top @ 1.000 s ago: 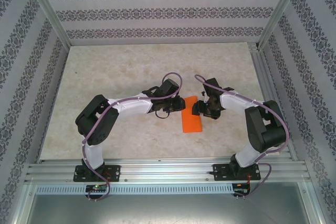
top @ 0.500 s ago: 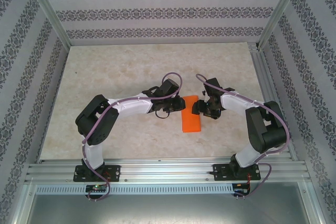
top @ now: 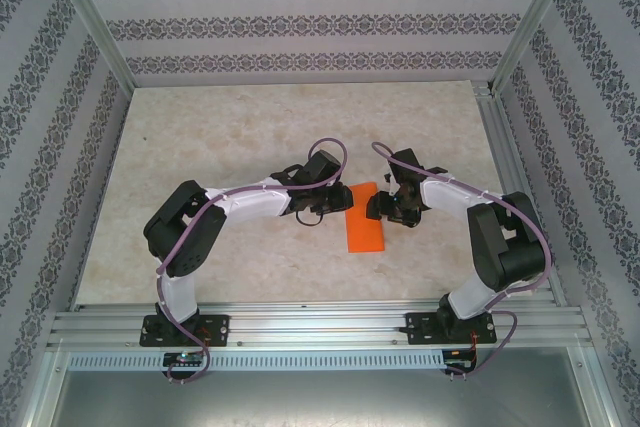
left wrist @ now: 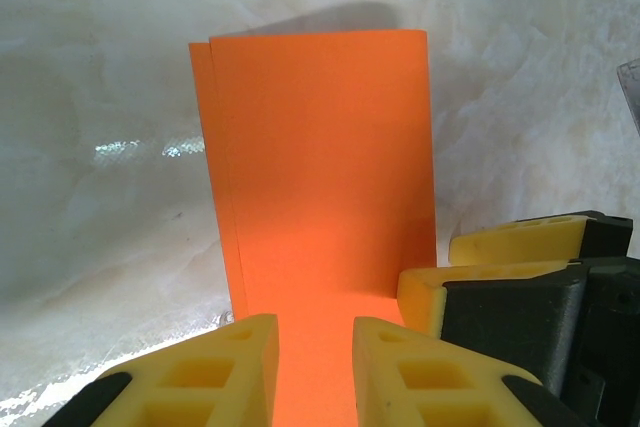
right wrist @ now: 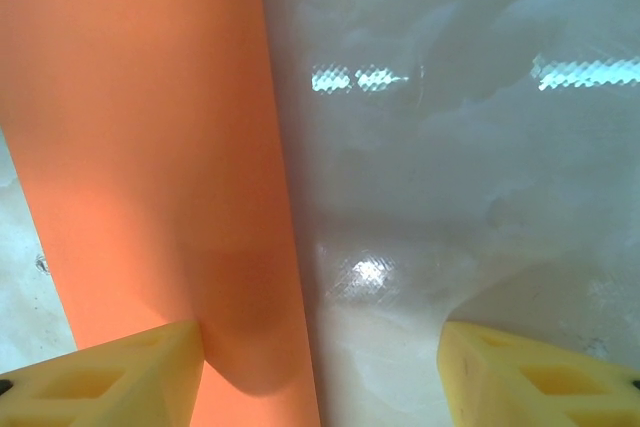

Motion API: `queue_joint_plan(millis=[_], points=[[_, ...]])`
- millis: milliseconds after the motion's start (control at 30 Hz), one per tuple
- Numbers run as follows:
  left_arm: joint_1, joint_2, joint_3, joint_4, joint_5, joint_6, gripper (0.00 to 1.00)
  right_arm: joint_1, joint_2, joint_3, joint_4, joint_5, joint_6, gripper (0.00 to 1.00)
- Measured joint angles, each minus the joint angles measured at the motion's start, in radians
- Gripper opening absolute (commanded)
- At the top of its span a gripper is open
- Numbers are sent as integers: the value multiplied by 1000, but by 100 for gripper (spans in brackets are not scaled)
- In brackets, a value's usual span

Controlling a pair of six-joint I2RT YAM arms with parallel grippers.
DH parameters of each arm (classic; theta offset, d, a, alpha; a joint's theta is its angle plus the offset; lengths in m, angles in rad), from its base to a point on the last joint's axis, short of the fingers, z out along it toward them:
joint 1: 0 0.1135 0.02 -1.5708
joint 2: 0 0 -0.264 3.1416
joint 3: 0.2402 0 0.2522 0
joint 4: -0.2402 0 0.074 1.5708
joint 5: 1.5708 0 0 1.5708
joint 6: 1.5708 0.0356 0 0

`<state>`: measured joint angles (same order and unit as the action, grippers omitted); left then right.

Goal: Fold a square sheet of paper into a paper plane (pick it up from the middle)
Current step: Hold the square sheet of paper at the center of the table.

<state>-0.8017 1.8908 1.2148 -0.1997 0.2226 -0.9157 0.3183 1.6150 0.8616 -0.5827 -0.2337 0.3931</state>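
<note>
The square sheet of paper (top: 365, 232) lies flat on the table, folded into a bright orange rectangle of two layers; one layer's edge peeks out along the left side in the left wrist view. My left gripper (top: 340, 204) is low over its left side, and its yellow jaws (left wrist: 312, 372) stand a narrow gap apart with the sheet (left wrist: 320, 167) flat beneath them, not pinched. My right gripper (top: 379, 209) is at the sheet's upper right edge, jaws (right wrist: 320, 377) wide open. One of its fingers (right wrist: 130, 377) rests over the sheet (right wrist: 150, 147), the other over bare table.
The pale marbled table (top: 250, 127) is ringed by patterned walls and aluminium posts, with a metal rail (top: 320, 325) along the near edge. One yellow finger of the right gripper (left wrist: 470, 282) shows close beside the left jaws.
</note>
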Motion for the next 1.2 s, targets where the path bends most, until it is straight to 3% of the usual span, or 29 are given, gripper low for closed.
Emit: queue_joint_plan(millis=[333,533,700,1200], points=[[0,0,0,-2,-9,-4,26,0,18,18,-17,0,-3,66],[-5,-19,-4,-60,-121,-29,26,0,27,29,-31,0,-8,66],[-5,-48,-11,-70,-153,-40,26,0,35,37,-40,0,-15,66],[-6,48,-10,41,0,-89,20,0,52,54,-60,6,-23,65]])
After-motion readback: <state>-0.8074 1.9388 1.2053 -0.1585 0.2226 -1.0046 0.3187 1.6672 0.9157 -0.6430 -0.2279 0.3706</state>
